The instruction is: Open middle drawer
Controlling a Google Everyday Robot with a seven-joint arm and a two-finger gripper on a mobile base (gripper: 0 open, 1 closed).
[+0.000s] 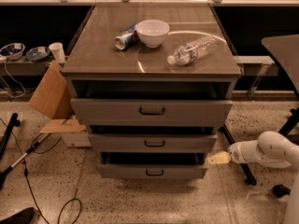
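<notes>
The middle drawer (153,143) is the second of three stacked grey drawers, with a small dark bar handle (154,144) on its low front. It stands pulled out a little, with a dark gap above it. The top drawer (150,111) and the bottom drawer (152,171) also stand out from the cabinet. My gripper (217,158) is low at the right of the cabinet, beside the right ends of the middle and bottom drawers, at the tip of my white arm (264,151). It holds nothing that I can see.
A white bowl (152,32), a lying can (126,38) and a lying water bottle (192,50) sit on the cabinet top. Cardboard (49,91) leans at the left, with cables on the floor (28,153). A dark table leg (238,157) stands right of the cabinet.
</notes>
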